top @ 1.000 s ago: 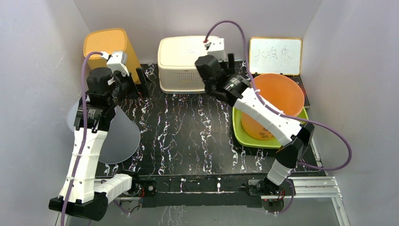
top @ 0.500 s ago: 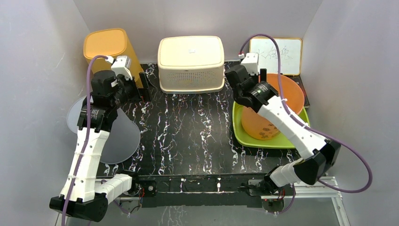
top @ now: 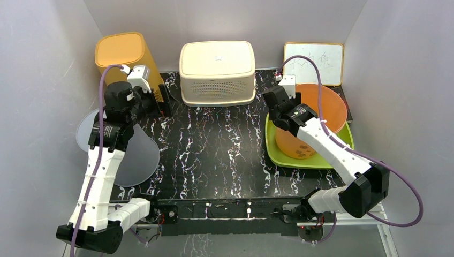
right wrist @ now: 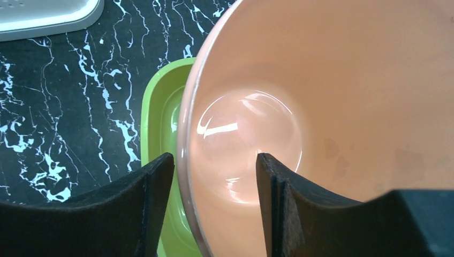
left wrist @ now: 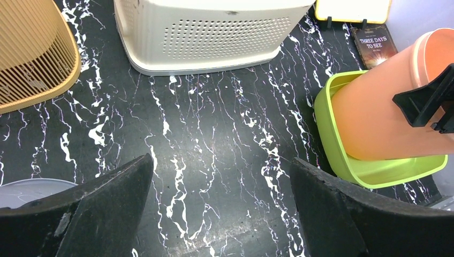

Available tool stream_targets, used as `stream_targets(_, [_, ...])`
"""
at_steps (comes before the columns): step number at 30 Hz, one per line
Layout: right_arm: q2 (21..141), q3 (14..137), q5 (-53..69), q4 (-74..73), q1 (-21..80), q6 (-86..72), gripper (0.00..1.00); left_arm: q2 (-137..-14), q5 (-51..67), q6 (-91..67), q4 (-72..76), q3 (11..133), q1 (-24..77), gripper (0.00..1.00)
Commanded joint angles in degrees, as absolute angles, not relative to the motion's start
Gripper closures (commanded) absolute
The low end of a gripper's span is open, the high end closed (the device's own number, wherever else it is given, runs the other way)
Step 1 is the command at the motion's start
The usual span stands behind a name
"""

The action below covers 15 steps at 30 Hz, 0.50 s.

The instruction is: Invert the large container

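The large orange bucket [top: 326, 104] stands upright, mouth up, in a green tray [top: 321, 160] at the right of the table. My right gripper [top: 292, 107] is open and sits over the bucket's left rim. In the right wrist view the bucket [right wrist: 332, 96] fills the frame, and the right gripper [right wrist: 214, 160] straddles its rim: one finger outside over the tray [right wrist: 160, 107], one inside. My left gripper [top: 160, 99] is open and empty at the far left. In its wrist view the left gripper [left wrist: 222, 166] hovers over bare table, with the bucket [left wrist: 385, 118] at the right.
A cream perforated basket [top: 217, 72] stands at the back centre and a yellow-orange bin [top: 123, 53] at the back left. A whiteboard [top: 313, 63] leans behind the bucket, beside a book [left wrist: 375, 43]. A grey round container stands at the left edge.
My right arm has swung from in front of the cream basket to the right and come down over the bucket's left rim. The left arm has barely moved.
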<state>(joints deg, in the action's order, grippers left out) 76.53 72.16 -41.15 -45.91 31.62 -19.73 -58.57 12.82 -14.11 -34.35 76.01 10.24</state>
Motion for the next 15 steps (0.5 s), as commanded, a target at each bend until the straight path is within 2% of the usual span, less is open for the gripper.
stream_targets(1, [75.61, 71.51, -39.59, -42.01, 30.85, -19.46, 0.52, -56.99, 13.05, -14.32, -34.28, 76.24, 10.32, 0.02])
stream_targets(5, [74.82, 74.35, -38.79, -42.51, 30.83, -18.25, 0.76, -56.87, 12.68, -14.11, -34.92, 76.93, 10.37, 0.02])
stream_targets(10, [73.64, 80.17, -39.97, -44.77, 30.85, -16.56, 0.9, -56.08, 11.97, -14.02, -35.34, 77.51, 10.36, 0.02])
stream_targets(12, [73.94, 84.03, -40.66, -46.49, 30.85, -15.74, 0.98, -56.7, 11.87, -13.85, -36.3, 78.98, 10.36, 0.02])
stream_targets(15, [75.13, 91.82, -41.85, -49.18, 30.85, -13.94, 1.0, -58.58, 12.31, -13.8, -38.3, 83.05, 10.33, 0.02])
